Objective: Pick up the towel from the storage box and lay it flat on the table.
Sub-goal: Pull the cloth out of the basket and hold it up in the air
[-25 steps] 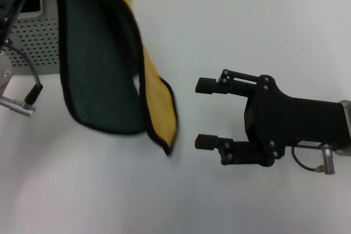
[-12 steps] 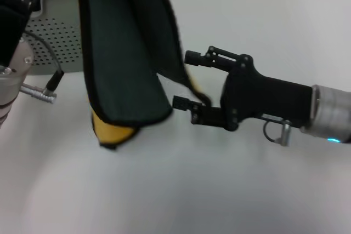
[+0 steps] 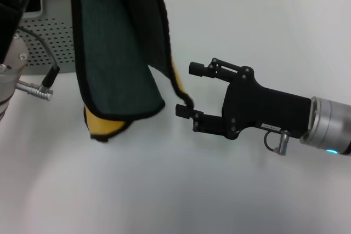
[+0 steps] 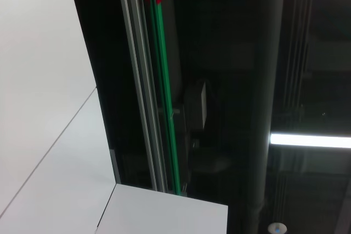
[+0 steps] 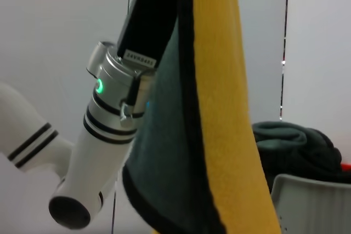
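The towel [image 3: 118,53] hangs in the air above the table [image 3: 219,190], dark green side facing me, with yellow showing at its lower tip and along its right edge. It hangs from my left gripper [image 5: 151,20], which is shut on its top and mostly above the head view. My right gripper [image 3: 185,90] reaches in from the right, open, with the towel's black-bordered lower right edge [image 3: 185,100] between its fingers. In the right wrist view the towel [image 5: 219,108] fills the middle. The storage box [image 3: 49,31] stands at the back left, behind the towel.
My left arm's silver wrist and cable plug [image 3: 33,89] sit in front of the box. A dark cloth bundle [image 5: 296,141] lies in the box, above its rim [image 5: 312,201]. The left wrist view shows only the room above.
My right gripper has moved left from the open table to the towel's trailing edge. The towel has swung and turned, so more green now faces me and its yellow tip hangs lower left.
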Controlling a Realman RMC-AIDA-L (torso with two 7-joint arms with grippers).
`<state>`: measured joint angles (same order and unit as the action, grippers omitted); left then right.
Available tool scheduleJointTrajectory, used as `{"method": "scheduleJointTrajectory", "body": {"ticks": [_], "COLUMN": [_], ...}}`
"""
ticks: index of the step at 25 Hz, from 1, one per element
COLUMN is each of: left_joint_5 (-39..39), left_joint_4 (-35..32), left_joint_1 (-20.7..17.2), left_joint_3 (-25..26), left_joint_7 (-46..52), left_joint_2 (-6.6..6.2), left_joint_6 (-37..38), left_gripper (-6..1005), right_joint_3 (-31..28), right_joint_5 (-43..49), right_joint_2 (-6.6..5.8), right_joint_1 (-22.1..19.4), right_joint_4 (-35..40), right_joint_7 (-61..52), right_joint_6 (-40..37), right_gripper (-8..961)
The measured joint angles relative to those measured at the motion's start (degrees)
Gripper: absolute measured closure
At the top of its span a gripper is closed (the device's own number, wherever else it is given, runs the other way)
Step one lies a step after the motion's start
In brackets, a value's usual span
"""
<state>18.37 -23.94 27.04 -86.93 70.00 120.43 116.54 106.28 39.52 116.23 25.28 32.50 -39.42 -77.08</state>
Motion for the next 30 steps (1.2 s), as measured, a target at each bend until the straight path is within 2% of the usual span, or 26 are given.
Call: {"method": "scheduleJointTrajectory", "body": {"ticks": [3, 14, 18, 24, 30], "left_joint_5": [0.0, 0.0, -0.05, -0.1, -0.1], "left_joint_4": [0.12, 0.17, 0.39, 0.44, 0.55], "left_joint_1": [-0.01, -0.02, -0.04, -0.1, -0.34], "left_joint_3": [-0.04, -0.13, 0.04, 0.08, -0.01], "left_joint_7": [0.03, -0.04, -0.04, -0.04, -0.04], "left_joint_2": [-0.01, -0.02, -0.03, -0.02, -0.02], "left_joint_6": [0.0, 0.0, 0.0, 0.0, 0.0], "left_gripper": [989, 987, 987, 986, 986], "right_joint_3": [-0.01, 0.22, 0.13, -0.04, -0.03], "right_joint_5": [0.11, -0.14, -0.16, -0.22, -0.24], "right_joint_2": [-0.04, -0.04, -0.04, -0.05, -0.05], "right_joint_1": [-0.61, -0.08, -0.84, -1.97, -1.85], "right_joint_4": [0.87, 0.97, 0.99, 2.09, 2.22], "right_joint_7": [1.07, 1.44, 1.45, 1.45, 1.45], "right_joint_6": [0.08, 2.22, 1.98, 1.49, 1.67], "right_gripper": [216, 385, 623, 624, 670]}}
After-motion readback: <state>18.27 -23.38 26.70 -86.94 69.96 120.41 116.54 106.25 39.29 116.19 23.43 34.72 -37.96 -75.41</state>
